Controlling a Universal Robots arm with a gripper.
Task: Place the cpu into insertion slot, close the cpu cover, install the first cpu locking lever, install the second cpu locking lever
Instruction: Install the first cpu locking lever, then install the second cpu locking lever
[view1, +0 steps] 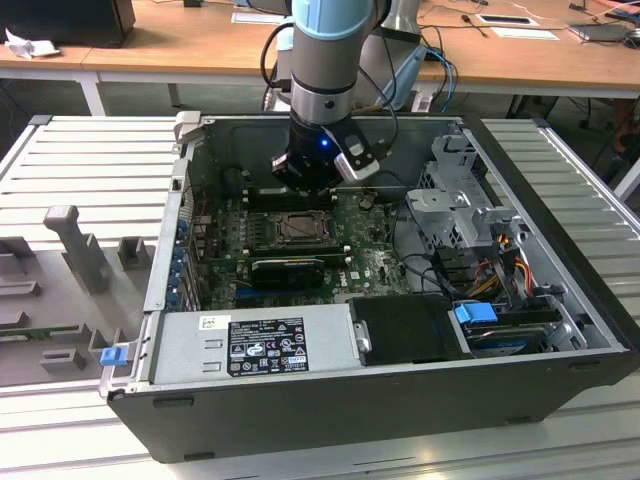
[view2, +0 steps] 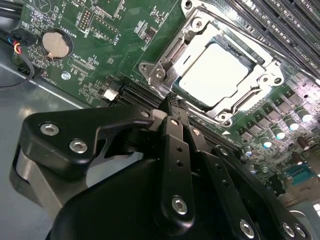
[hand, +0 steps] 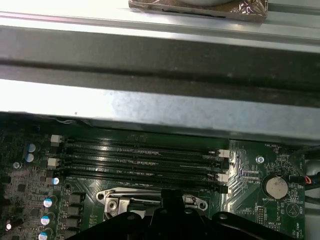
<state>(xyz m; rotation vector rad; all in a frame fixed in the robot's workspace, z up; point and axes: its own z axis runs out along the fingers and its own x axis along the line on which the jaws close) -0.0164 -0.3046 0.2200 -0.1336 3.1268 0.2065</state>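
Observation:
The cpu (view2: 215, 72) lies flat with its silver face up in the insertion slot (view1: 298, 228) on the green motherboard. The cpu cover (view2: 196, 31), a silver metal frame, lies down around the chip, whose face shows through its square cut-out. My gripper (view2: 172, 102) is shut with nothing between its black fingers. Its tip is right at the corner of the socket frame; whether it touches is unclear. In the first wrist view the gripper (hand: 172, 196) sits over the frame's edge (hand: 130, 196). In the exterior view the gripper (view1: 310, 178) hangs just above the socket, inside the open computer case.
Long black memory slots (hand: 145, 160) run beside the socket. A coin battery (view2: 55, 44) sits on the board. A black graphics card (view1: 288, 268), the power supply (view1: 255, 345) and a drive cage (view1: 460, 200) crowd the case. The case wall (hand: 150, 100) is close behind the memory slots.

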